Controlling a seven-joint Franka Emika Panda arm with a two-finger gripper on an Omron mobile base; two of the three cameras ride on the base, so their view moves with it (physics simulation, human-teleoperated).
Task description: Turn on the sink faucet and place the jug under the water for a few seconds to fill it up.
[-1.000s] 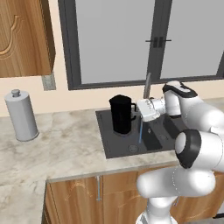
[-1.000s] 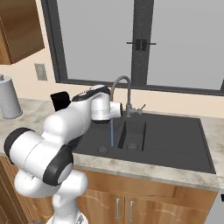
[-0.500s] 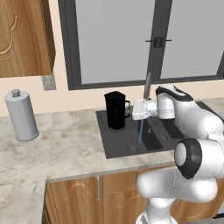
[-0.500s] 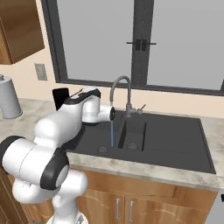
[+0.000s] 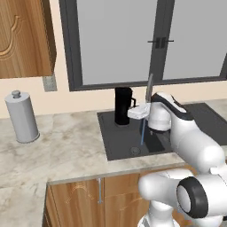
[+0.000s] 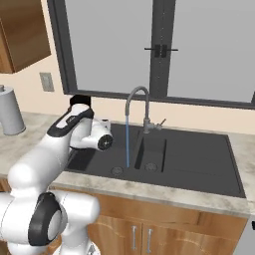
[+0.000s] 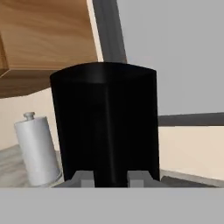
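Note:
The black jug (image 5: 122,105) is upright over the back left corner of the dark sink (image 5: 116,141). My gripper (image 5: 131,109) is shut on it from the right, at the handle side. Close up in the hand view, the jug (image 7: 105,127) rises between my two finger tips (image 7: 85,177). The grey gooseneck faucet (image 6: 138,95) is running. A thin blue stream of water (image 6: 127,142) falls into the left basin. This water (image 5: 142,132) drops just right of my hand, apart from the jug. From the right base camera, just the jug's top (image 6: 79,100) peeks over my arm.
A grey metal canister (image 5: 21,117) with a knobbed lid stands on the marble counter at the left. A wooden wall cabinet (image 5: 24,37) hangs above it. The window frame runs behind the sink, and a wall outlet (image 5: 49,83) sits on the backsplash.
The jug has risen a little and gone toward the back wall, still in my grip. My arm has swung with it. The water keeps running.

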